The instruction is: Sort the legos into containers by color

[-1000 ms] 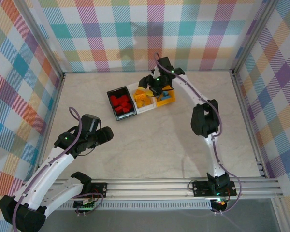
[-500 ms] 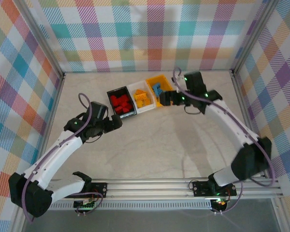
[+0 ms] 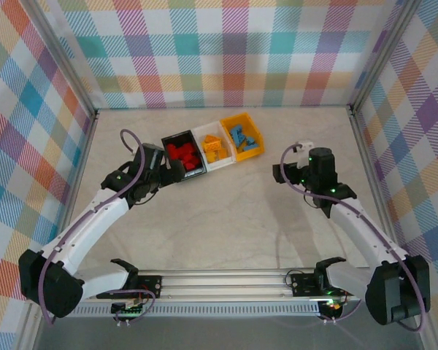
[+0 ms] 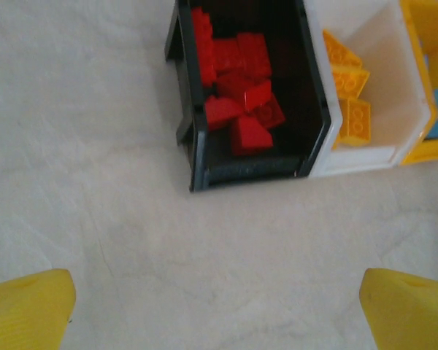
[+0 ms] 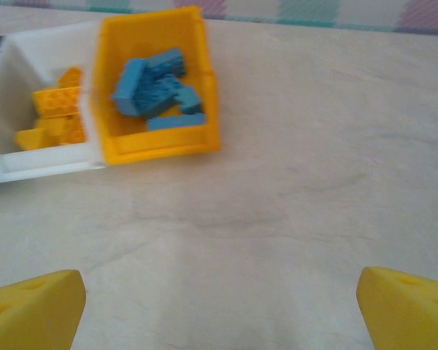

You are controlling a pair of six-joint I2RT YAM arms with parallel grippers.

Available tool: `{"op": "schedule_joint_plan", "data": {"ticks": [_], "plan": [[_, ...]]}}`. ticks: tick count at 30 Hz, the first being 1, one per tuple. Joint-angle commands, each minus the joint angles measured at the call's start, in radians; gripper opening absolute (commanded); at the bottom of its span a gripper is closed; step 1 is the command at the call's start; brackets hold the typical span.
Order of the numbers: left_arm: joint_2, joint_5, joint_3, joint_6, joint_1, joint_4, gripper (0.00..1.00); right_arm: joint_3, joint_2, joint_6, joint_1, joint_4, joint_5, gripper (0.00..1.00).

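Note:
The containers stand in a row at the back middle: a black bin with red legos, a white bin with yellow-orange legos, and a yellow bin with blue legos. My left gripper hovers just in front of the black bin, open and empty; the red legos lie piled inside. My right gripper is open and empty over bare table, right of and nearer than the yellow bin with its blue legos.
The pale marble-look table is framed by metal rails and checked cloth walls. The white bin with its yellow-orange legos sits left of the yellow one. A rail with the arm bases runs along the near edge.
My right arm has drawn back from over the yellow bin to the right and nearer, its jaws opening. My left arm has moved up to the black bin with its jaws opening wide.

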Motion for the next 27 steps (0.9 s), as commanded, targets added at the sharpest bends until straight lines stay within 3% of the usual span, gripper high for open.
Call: {"op": "schedule_joint_plan", "data": {"ticks": [1, 6, 10, 19, 27], "plan": [[-0.057, -0.123, -0.06, 0.091, 0.005, 0.111, 1.0, -0.064, -0.015, 0.03, -0.095, 0.089, -0.001, 0.96], [-0.133, -0.204, -0.155, 0.184, 0.005, 0.162, 1.0, -0.105, 0.026, 0.058, -0.247, 0.152, -0.1, 0.97], [-0.183, -0.243, -0.211, 0.201, 0.005, 0.151, 1.0, -0.092, 0.058, 0.009, -0.293, 0.16, -0.113, 0.97], [-0.264, -0.313, -0.287, 0.225, 0.007, 0.122, 1.0, -0.13, 0.182, 0.027, -0.308, 0.31, -0.179, 0.97], [-0.251, -0.38, -0.369, 0.368, 0.016, 0.277, 1.0, -0.174, 0.356, 0.051, -0.295, 0.618, -0.209, 0.97]]}}
